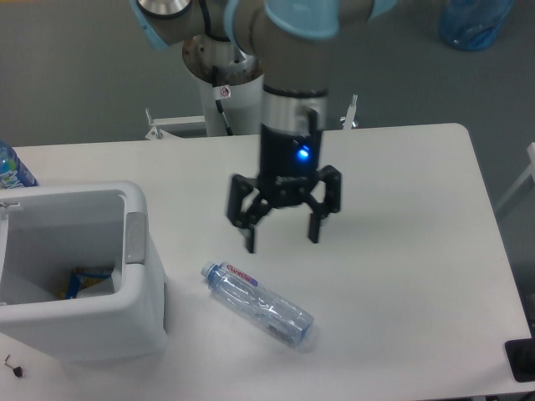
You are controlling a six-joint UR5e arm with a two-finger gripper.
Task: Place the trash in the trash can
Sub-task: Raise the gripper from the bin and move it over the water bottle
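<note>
The clear water bottle (257, 305), with a blue cap and a red-purple label, lies on its side on the white table, cap toward the upper left. My gripper (282, 241) hangs open and empty high above the table, well clear of the bottle, not touching it. The white trash can (135, 242) stands at the table's left front. Inside it I see a pale patch (102, 285) low against the right wall; I cannot tell whether it is the crumpled wrapper.
A yellow-blue packet (77, 280) lies in the can. Another bottle with a blue-and-white label (10, 170) pokes in at the far left edge. The arm's base column (227, 83) rises behind the table. A black object (522, 359) sits at the lower right corner.
</note>
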